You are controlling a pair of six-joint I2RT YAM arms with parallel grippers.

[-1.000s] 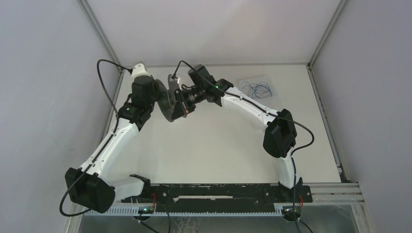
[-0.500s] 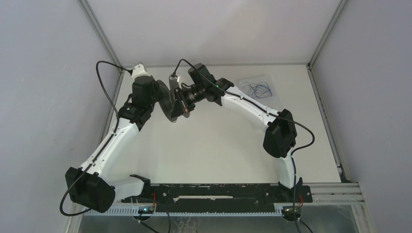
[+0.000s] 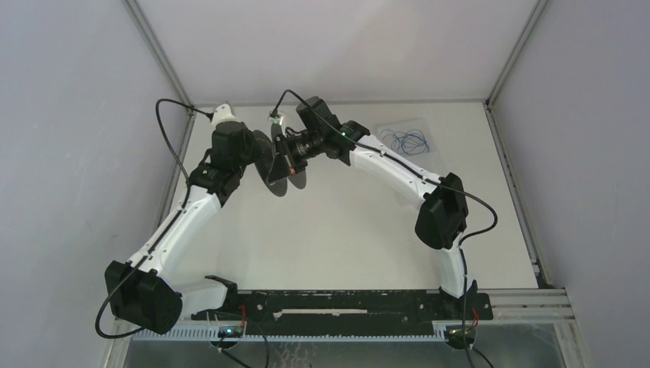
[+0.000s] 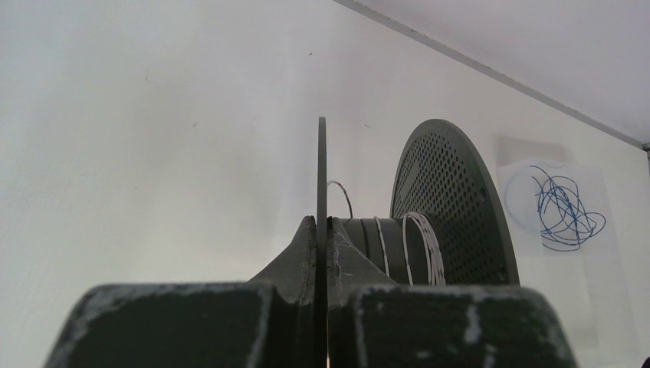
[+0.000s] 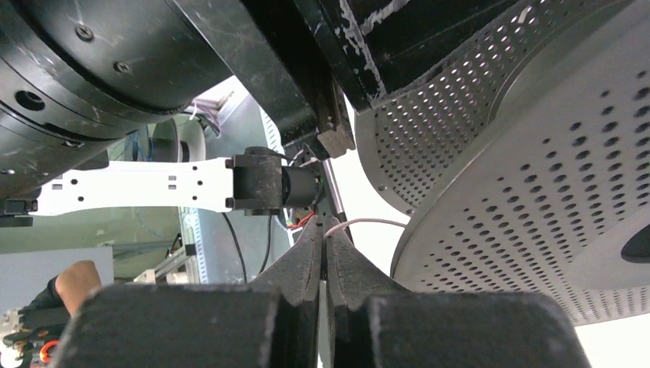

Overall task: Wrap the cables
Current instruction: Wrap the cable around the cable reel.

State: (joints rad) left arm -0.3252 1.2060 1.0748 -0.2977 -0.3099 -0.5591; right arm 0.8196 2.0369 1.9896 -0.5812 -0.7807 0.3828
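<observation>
my left hand (image 4: 322,230) is closed tight, its fingers pinching the thin near disc of the black spool (image 4: 452,192) by the edge, so the spool is held on its side with the discs upright. my right hand (image 5: 325,234) comes in from the other side of the spool, just beside its perforated disc. its fingers are drawn almost together, and the cable (image 5: 372,221) runs out from between the tips, so i have it nipped there.

the cable is a very thin, pale, whitish cord, far thinner than anything else on the spool. from my right fingertips it rises a little and curves off behind the rim of the perforated disc. on the spool's dark core, between the two discs, it lies in a few loose, spaced turns that leave most of the core bare. one slack loop stands up off the core beside the thin disc.

the spool sits above the pale desk (image 3: 345,222); i cannot tell whether its lower rim touches it. further off, well apart from the spool on my right-hand side, a tangle of blue wire (image 4: 566,208) lies flat on the desk.
</observation>
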